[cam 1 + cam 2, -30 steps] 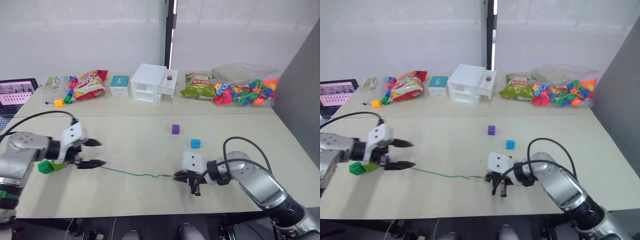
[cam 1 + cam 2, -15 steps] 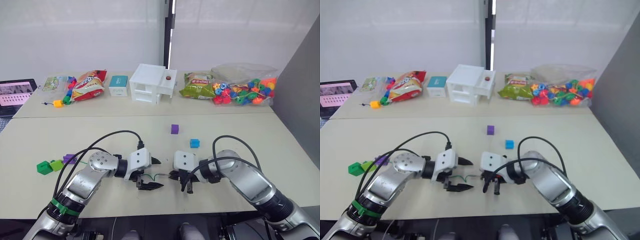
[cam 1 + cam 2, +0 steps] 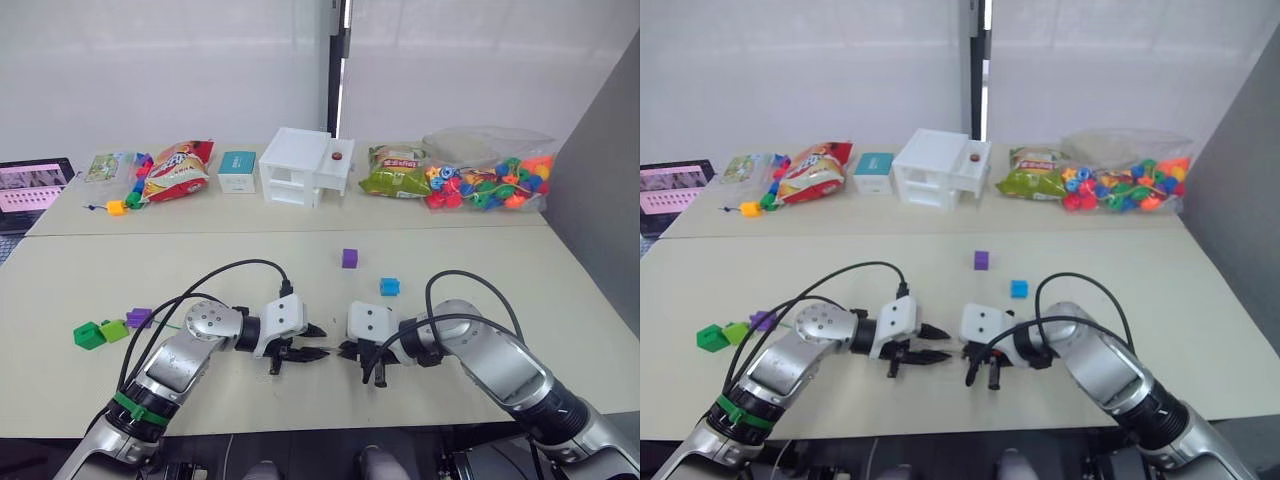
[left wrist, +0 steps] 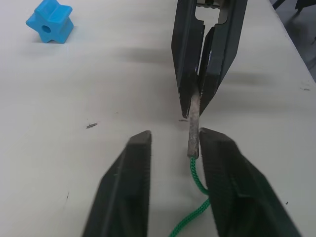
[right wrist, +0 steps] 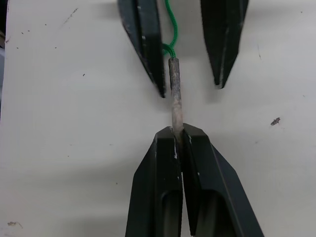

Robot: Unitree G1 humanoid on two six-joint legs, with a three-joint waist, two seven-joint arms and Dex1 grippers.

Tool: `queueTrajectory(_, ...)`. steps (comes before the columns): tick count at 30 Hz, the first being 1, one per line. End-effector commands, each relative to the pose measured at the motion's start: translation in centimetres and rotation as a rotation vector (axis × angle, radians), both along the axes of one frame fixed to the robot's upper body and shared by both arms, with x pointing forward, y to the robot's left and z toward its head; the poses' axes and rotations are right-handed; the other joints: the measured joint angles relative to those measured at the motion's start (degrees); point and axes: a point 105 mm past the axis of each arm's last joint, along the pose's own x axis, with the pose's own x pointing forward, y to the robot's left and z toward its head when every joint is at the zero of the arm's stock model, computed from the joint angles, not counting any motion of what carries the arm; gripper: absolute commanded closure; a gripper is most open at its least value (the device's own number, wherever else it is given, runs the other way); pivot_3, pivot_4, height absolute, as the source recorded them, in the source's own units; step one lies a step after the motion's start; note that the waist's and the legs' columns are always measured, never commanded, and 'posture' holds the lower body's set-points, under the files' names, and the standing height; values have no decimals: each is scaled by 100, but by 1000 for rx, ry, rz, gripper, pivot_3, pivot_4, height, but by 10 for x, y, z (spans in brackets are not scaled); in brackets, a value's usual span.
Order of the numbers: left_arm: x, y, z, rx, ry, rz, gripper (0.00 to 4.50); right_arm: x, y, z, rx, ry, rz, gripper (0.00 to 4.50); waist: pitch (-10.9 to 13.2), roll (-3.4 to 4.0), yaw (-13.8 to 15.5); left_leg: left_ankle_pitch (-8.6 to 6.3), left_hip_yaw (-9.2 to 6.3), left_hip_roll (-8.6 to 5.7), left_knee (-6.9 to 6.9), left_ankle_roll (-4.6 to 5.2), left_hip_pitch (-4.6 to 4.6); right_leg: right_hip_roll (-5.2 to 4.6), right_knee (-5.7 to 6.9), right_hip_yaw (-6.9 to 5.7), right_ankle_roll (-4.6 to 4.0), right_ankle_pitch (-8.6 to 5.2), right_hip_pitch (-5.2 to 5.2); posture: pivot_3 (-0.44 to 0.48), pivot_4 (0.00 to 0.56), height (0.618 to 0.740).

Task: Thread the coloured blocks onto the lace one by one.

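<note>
Green lace (image 4: pixel 196 170) on the pale table (image 3: pixel 300 250), stiff pale tip (image 5: pixel 175 94) clamped between the closed fingers of the right gripper (image 5: pixel 178 134) near the front edge. Left gripper (image 4: pixel 175 143) facing it tip to tip, fingers apart, straddling the tip where cord meets needle; one finger (image 4: pixel 224 177) just beside the cord, contact not clear. Green cord trailing back under the left gripper. Blue block (image 3: pixel 390 287) lying just behind the right gripper, purple block (image 3: pixel 349 258) a little farther back, both loose and well apart from the lace tip. Off toward the left edge, dark green block (image 3: pixel 88 335), light green block (image 3: pixel 113 330) and second purple block (image 3: pixel 138 318) in a close row. Along the far edge: small yellow cube (image 3: pixel 118 207), red snack bag (image 3: pixel 178 170), teal box (image 3: pixel 238 171), white drawer unit (image 3: pixel 305 166), green snack bag (image 3: pixel 396 172), clear bag of mixed beads (image 3: pixel 490 172). Laptop screen (image 3: pixel 30 181) at the far left.
</note>
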Motion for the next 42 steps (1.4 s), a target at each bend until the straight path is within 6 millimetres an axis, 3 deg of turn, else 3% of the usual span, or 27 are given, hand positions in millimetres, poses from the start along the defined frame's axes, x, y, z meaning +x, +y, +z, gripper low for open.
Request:
queueTrajectory(1,1,-4,9,-16,-33,-15,4299,-3,3,8,20,-23,15,4500,0,0,1,0,0,0,0,0,0,0,0,0,0,0,0,0,150,740)
queueTrajectory(2,1,-4,9,-17,-33,-14,4467,-3,3,8,19,-22,14,4500,0,0,1,0,0,0,0,0,0,0,0,0,0,0,0,0,150,740)
queueTrajectory(19,6,2,15,-29,-23,10,4467,-9,2,8,36,1,-2,4500,0,0,2,0,0,0,0,0,0,0,0,0,0,0,0,0,150,740)
queueTrajectory(27,7,10,12,4,-21,20,4500,-10,-8,19,132,16,-114,1872,0,0,6,0,-1,0,0,0,-1,0,-1,0,0,0,1,0,150,740)
queueTrajectory(32,5,24,11,45,-15,38,4500,8,-40,28,261,-15,-434,149,0,0,16,0,-2,0,0,0,0,0,0,0,0,0,1,0,150,740)
queueTrajectory(35,4,32,14,49,-15,59,4500,14,-56,26,329,-74,-633,149,0,0,16,0,-2,0,-5,0,0,0,-1,0,0,0,0,0,150,740)
queueTrajectory(42,5,43,16,58,-1,99,4500,11,-60,14,497,-192,-1043,149,-1,2,-7,0,-3,2,-7,0,1,2,4,1,0,-1,-4,0,150,740)
